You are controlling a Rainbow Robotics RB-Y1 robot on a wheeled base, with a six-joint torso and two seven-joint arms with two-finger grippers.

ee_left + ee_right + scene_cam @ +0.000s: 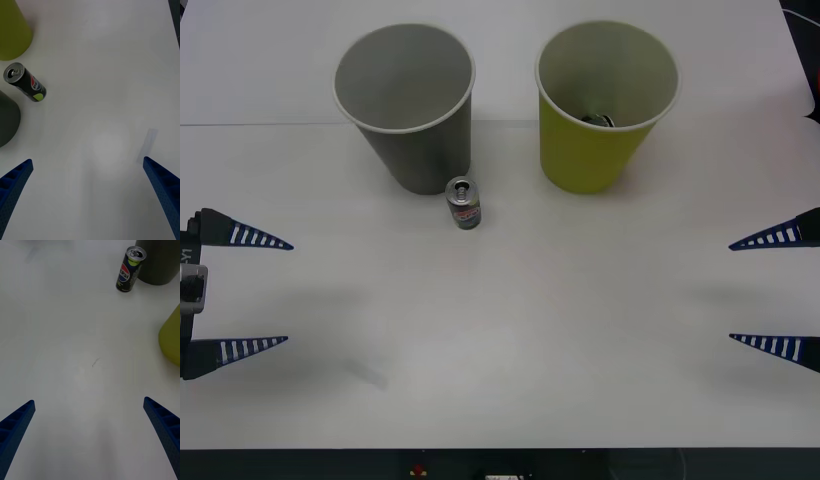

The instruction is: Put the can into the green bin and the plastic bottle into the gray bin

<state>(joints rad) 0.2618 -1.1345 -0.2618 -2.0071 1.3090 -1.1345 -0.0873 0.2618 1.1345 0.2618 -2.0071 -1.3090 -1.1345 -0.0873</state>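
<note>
I see can (464,203) upright just beside gray bin (406,105); light, slick, dentable; grip mid-body. Left pincer (268,292), right pincer (752,290) both released.

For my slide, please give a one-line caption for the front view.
Upright can stands before gray bin, beside green bin; left pincer and right pincer wait open.

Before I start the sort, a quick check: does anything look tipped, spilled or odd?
Nothing spilled or tipped. The can stands upright beside the gray bin. One oddity: something dark already lies inside the green bin; what it is, I cannot tell.
</note>
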